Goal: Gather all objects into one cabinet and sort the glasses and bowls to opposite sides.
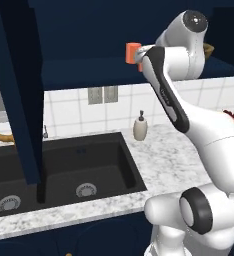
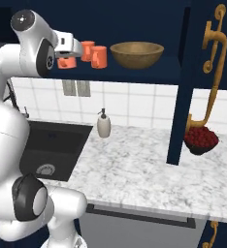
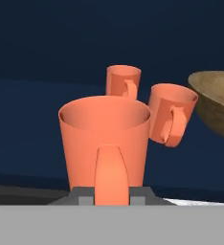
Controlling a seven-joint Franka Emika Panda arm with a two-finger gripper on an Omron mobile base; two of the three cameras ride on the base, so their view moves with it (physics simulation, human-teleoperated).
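Left base view, cabinet: the open navy cabinet (image 1: 89,70) runs across the top; its shelf edge lies level with the raised hand, and its tall door (image 1: 19,95) stands swung out at the left, over the black sink (image 1: 64,170).
Left base view, arm: the white arm (image 1: 189,125) climbs from the lower right and bends toward the shelf; an orange mug (image 1: 132,52) shows just past the wrist, toward the back of the shelf.
Left base view, open room: the marble counter (image 1: 164,155) is bare between the sink and the arm, apart from a white soap dispenser (image 1: 140,127) by the tiled wall.

Right base view, shelf contents: the held mug (image 2: 67,61) hangs at the gripper (image 2: 69,54) by the left end of the shelf; two more mugs (image 2: 93,54) stand together just to its right; the wooden bowl (image 2: 137,54) sits further right, apart from them.
Right base view, edges: a navy upright (image 2: 181,87) bounds the shelf on the right, with a brass handle (image 2: 212,63) beyond it and a dark fruit bowl (image 2: 201,140) on the counter below.

Hand view, jaws: clamped together on the handle of the near mug (image 3: 104,143), which stands upright with its mouth open upward.
Hand view, neighbours: the two other mugs lie behind and to the right, handles turned this way; whether the near one touches them cannot be told. The bowl's rim enters at the right edge, close beside the rightmost mug.
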